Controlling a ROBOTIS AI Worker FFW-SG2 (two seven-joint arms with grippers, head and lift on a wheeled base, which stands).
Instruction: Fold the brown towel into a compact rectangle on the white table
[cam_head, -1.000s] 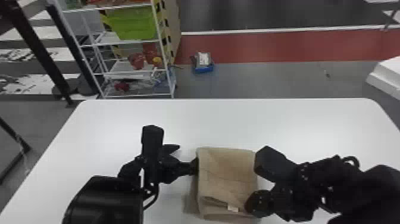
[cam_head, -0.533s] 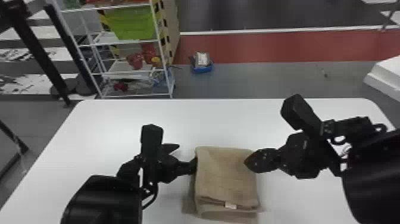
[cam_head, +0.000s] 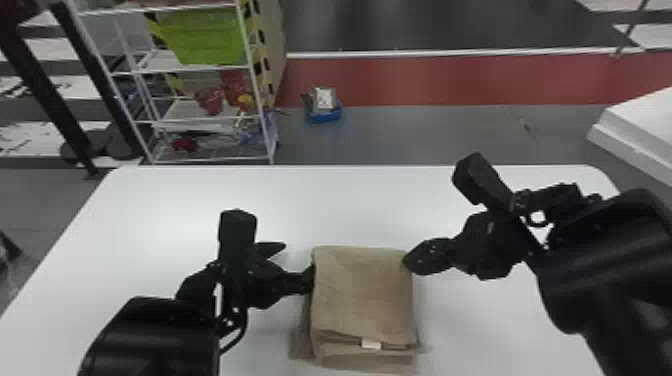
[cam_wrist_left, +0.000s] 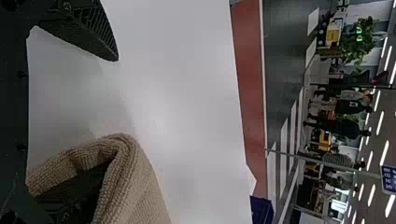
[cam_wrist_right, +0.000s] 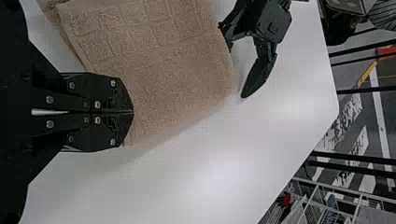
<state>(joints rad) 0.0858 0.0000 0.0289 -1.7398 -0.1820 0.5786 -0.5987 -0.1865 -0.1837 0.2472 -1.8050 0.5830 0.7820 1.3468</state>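
The brown towel (cam_head: 362, 295) lies on the white table (cam_head: 350, 205), folded in layers into a roughly rectangular stack between the two grippers. A small white label (cam_head: 371, 344) sits at the stack's near edge. Lower layers project past the top layer on the near side and at the near left corner (the outline is therefore not fully squared).

Left gripper (cam_head: 299, 262): positioned at the towel's left side. The fingers stand wide apart. In the left wrist view, one finger of the left gripper (cam_wrist_left: 114, 121) is inserted in a curled fold of the terry cloth, which wraps around it; the other stands free above the table surface. The cloth is not pinched between the two.

Right gripper (cam_head: 407, 263): positioned at the towel's far right corner. In the right wrist view, the fingers of the right gripper (cam_wrist_right: 132, 112) are pressed together along their centre line, with no cloth visible between them. The tips overlap the towel's edge; whether they touch it cannot be determined.

Surroundings: a white wire rack (cam_head: 200, 68) carrying a green bin (cam_head: 205, 37) stands beyond the table's far left corner. A blue container (cam_head: 324, 117) rests on the floor beside it.
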